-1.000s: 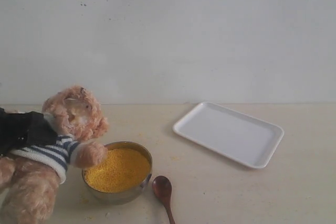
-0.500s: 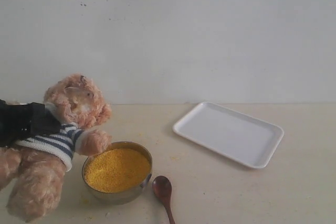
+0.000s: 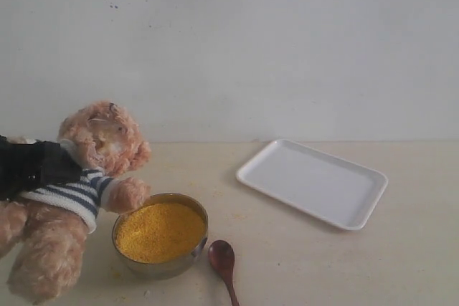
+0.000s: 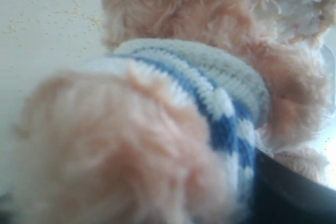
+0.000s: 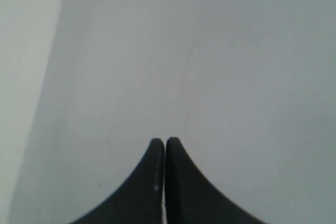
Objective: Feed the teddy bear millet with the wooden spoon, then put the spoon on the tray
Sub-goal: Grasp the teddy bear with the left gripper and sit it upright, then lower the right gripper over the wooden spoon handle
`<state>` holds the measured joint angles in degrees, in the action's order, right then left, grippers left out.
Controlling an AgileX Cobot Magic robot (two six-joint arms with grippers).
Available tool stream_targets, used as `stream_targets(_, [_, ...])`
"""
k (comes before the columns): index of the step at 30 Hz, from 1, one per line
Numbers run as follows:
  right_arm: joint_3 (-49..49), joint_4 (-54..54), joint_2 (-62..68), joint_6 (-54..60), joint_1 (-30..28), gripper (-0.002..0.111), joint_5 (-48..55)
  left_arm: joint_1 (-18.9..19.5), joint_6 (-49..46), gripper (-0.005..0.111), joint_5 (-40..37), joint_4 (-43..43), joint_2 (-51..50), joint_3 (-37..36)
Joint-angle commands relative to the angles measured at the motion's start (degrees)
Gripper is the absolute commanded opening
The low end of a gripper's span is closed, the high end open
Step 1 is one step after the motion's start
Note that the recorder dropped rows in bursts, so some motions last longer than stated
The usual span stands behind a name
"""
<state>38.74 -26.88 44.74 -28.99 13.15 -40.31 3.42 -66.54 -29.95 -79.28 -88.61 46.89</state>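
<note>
The teddy bear [image 3: 100, 145], in its striped shirt, hangs upright at the left with one paw over the rim of the metal bowl [image 3: 163, 269]. My left gripper [image 3: 34, 166] is a black shape clamped on the bear's back. In the left wrist view the bear [image 4: 173, 72] fills the frame, and one dark finger [image 4: 296, 200] shows beside the shirt. The millet [image 3: 159, 231] fills the bowl. The wooden spoon [image 3: 222, 257] lies on the table just right of the bowl, handle toward the front edge. The tray [image 3: 312, 183] lies empty at the right. My right gripper [image 5: 165, 143] is shut on nothing, facing a plain grey surface.
Stray yellow grains [image 4: 79, 11] dot the pale tabletop [image 3: 301, 263] near the bear. A plain white wall [image 3: 237, 48] closes off the back of the table. My right arm is out of the exterior view.
The bear was lifted and tipped more upright, its head rising and its paw coming off the millet. Over the last half second it has barely shifted. Spoon, bowl and tray have not moved.
</note>
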Motion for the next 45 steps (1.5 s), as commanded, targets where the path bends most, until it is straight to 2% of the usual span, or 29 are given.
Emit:
stream_targets(1, [6.03, -0.26, 16.95, 13.07, -0.04, 0.000, 18.27, -0.01, -0.22, 0.004, -1.65, -1.09, 0.28, -0.14])
stream_targets(5, [8.09, -0.05, 27.62, 17.32, -0.04, 0.000, 36.28, -0.01, -0.78, 0.004, -1.68, -1.09, 0.28, -0.14])
stream_targets(6, [8.09, -0.05, 29.40, 17.17, -0.04, 0.000, 42.25, -0.01, -0.89, 0.004, -1.54, -1.09, 0.28, -0.14])
stream_targets(7, [8.09, -0.05, 31.62, 17.17, -0.04, 0.000, 52.98, -0.01, -0.89, 0.004, -1.54, -1.09, 0.28, -0.14])
stream_targets(9, [8.09, 0.98, 32.96, 17.17, -0.04, 0.000, 63.07, -0.01, -1.53, 0.004, -1.55, -1.09, 0.28, -0.14])
stream_targets(10, [8.09, 3.04, 32.96, 17.17, -0.04, 0.000, 64.74, -0.01, -1.93, 0.004, -1.55, -1.09, 0.28, -0.14])
stream_targets(12, [8.21, 15.21, 32.26, 21.88, 0.77, 0.000, 69.05, -0.01, -2.35, 0.004, -1.66, -0.75, 0.28, -0.25])
stream_targets(15, [8.21, 41.98, 31.99, 53.56, 8.22, 0.000, 77.17, -0.01, -2.35, 0.004, -1.77, -0.20, 0.28, -0.37])
stream_targets(17, [7.77, 51.40, 31.99, 61.48, 13.33, 0.000, 74.41, -0.01, -2.35, 0.004, -1.77, -0.20, 0.28, -0.37])
stream_targets(19, [5.08, 56.57, 31.99, 62.55, 20.45, 0.000, 61.27, -0.01, -2.35, 0.004, -3.87, -0.23, 0.28, -0.37])
stream_targets(20, [0.85, 56.57, 32.34, 62.42, 24.64, 0.000, 45.15, -0.01, -2.80, 0.004, -5.91, -1.19, 0.28, -0.37])
stream_targets(23, [-6.97, 56.57, 37.46, 60.95, 30.55, 0.000, 19.70, -0.01, -7.67, 0.004, -6.23, -4.73, 0.28, -0.37])
stream_targets(24, [-7.61, 56.57, 39.30, 58.52, 31.07, 0.000, 17.77, -0.01, -8.43, 0.004, -6.11, -5.08, 0.28, -0.37])
stream_targets(25, [-7.44, 56.31, 42.11, 51.18, 32.20, 0.000, 19.38, -0.01, -8.47, 0.004, -6.11, -5.47, 0.28, -0.37])
stream_targets(27, [-7.20, 55.52, 44.76, 44.69, 33.84, 0.000, 22.02, -0.01, -8.47, 0.004, -6.25, -5.83, 0.28, -0.37])
stream_targets(30, [-7.20, 45.80, 49.30, 44.16, 40.23, 0.000, 16.55, -0.01, -8.47, 0.004, -6.74, -6.86, 0.28, -0.37])
stream_targets(31, [-7.20, 45.87, 50.24, 45.79, 41.35, 0.000, 14.85, -0.01, -8.35, 0.004, -7.16, -6.86, 0.28, -0.37])
stream_targets(34, [-7.20, 52.72, 54.45, 50.83, 41.51, 0.000, 8.45, -0.01, -8.35, 0.004, -7.61, -6.99, 0.28, -0.37])
stream_targets(37, [-7.16, 60.62, 58.22, 47.07, 40.37, 0.001, 2.48, -0.01, -8.35, 0.004, -8.06, -6.99, 0.28, -0.37])
stream_targets(39, [-7.16, 58.32, 58.62, 40.57, 40.68, 0.006, 2.89, -0.01, -8.35, 0.004, -8.04, -7.11, 0.28, -0.37])
stream_targets(43, [-6.92, 39.46, 58.62, 29.54, 40.82, 0.021, 3.29, -0.01, -8.35, 0.004, -6.97, -9.00, 0.28, -0.37])
stream_targets(45, [-5.66, 41.23, 59.20, 28.99, 40.55, 0.030, 6.36, -0.01, -8.57, 0.004, -6.97, -8.98, 0.28, -0.37])
